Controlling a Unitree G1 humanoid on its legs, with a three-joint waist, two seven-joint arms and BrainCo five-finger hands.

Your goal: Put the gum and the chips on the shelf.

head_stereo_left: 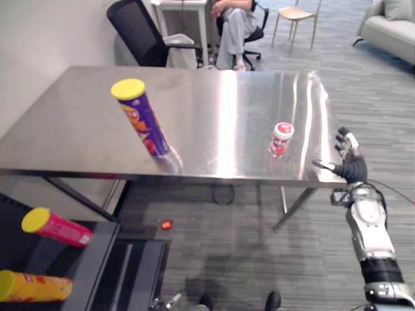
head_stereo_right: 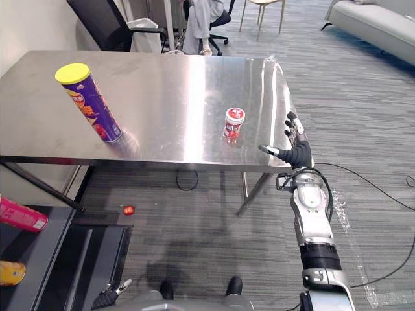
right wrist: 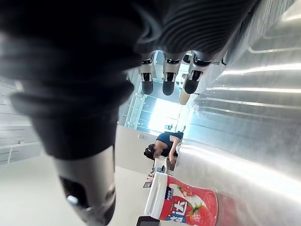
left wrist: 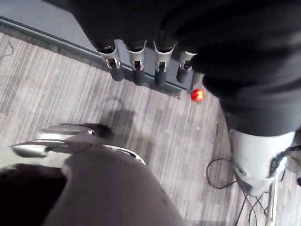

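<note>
**Left eye view.** The right hand [head_stereo_left: 352, 170] hangs at the near corner of the steel desk [head_stereo_left: 214, 97]. Its fingers are straight and spread apart, and it holds nothing. The gum [head_stereo_left: 281, 139], a small red-and-white tub with a white lid, stands on the desk near this hand, on its thumb side. The chips [head_stereo_left: 144, 120], a tall purple can with a yellow lid, stand well beyond the gum, far from this hand. The shelf [head_stereo_left: 97, 259] sits low and farther off again on that side, with a pink can [head_stereo_left: 57, 228] and a yellow can [head_stereo_left: 34, 285] in it.

**Right eye view.** A gap shows between the thumb tip and the tub, so they are not touching.

**Left wrist view.** The left hand [left wrist: 137, 73] hangs over the floor [left wrist: 56, 103], fingers straight and empty. A small red thing [left wrist: 197, 95] lies just past the fingertips.

**Right wrist view.** The tub stands close by, clear of the fingers.

The tub looks light, stiff and smooth. It is probably best wrapped round the body, below the lid. The chips can is likely light, stiff card and tall enough to tip, so take it at mid-height without squeezing hard.
</note>
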